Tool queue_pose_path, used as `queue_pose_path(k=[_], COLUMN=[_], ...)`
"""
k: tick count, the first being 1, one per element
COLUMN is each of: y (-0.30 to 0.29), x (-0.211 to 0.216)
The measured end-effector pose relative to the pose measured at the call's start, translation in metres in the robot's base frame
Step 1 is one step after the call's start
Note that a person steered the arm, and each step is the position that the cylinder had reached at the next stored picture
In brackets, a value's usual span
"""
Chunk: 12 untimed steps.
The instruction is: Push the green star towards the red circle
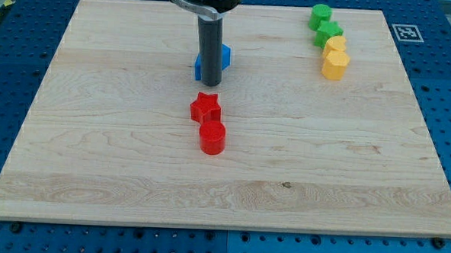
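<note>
Green star at 2 o'clock, untouched | my tip by blue block, no jaws | next: circle behind star, push toward red circle.

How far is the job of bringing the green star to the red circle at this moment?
Nothing looks done: the green star sits at the view's top right, in a touching chain with the green circle and two yellow blocks, far from the red circle. In hand: my tip stands in front of the blue block, just above the red star. Left: reaching the green star and the whole push.
</note>
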State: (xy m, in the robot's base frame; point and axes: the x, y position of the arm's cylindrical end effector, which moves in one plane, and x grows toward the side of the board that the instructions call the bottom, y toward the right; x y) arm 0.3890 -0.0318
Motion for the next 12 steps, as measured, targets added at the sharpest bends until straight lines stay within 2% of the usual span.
queue_pose_path(k=[1,2,3,4,5,6,7,8,11,12], y=[0.022,0.109,0.203,0.275,0.300,0.288,0.248,0.206,0.156,0.156], x=[0.016,0.051,0.050,0.026,-0.023,-0.078,-0.113,-0.127,-0.122,-0.088])
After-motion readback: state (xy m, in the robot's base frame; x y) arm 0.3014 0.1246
